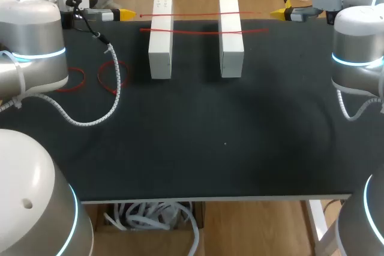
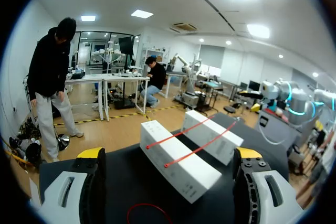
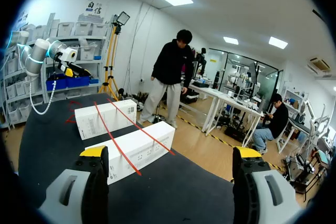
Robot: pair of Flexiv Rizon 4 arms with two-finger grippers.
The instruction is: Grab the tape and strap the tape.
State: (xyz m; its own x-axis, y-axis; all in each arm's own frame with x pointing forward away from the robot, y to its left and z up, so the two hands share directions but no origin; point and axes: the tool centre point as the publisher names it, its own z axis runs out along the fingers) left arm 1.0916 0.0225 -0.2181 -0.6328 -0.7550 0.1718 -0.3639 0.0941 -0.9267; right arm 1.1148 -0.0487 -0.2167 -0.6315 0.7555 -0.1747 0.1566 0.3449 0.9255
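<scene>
1. Across the middle of the room, seen from above, the black table (image 1: 210, 148) carries everything for the job.
2. At 12 o'clock on it stand two long blocks side by side with a gap between them, the left white box (image 1: 161, 40) and the right white box (image 1: 230, 37). They look light, so a hard tug on the tape could well drag them.
3. At about 10 o'clock the left gripper (image 1: 123, 14) hangs over the far edge and points toward the boxes. Its fingers (image 2: 90, 153) are spread wide with nothing between them.
4. At about 2 o'clock the right gripper (image 1: 279, 12) mirrors it, fingers (image 3: 94, 151) likewise parted and empty.
5. From the left arm a coiled cable (image 1: 114, 97) droops onto the table at 9 o'clock.
6. Over both box tops lie two lengths of tape, the far red tape strand (image 1: 198, 14) and the near red tape strand (image 1: 198, 30), bridging the gap.
   - I'd judge them thin, nearly weightless, flexible and a bit slick, so they need a firm pinch.
   - The best holds look like the short ends jutting past the outer box sides, at 9 o'clock of the left box and 3 o'clock of the right.
7. At 9 o'clock, partly under the cable, spare red tape loops (image 1: 77, 80) lie flat, which makes them harder to get under.
</scene>
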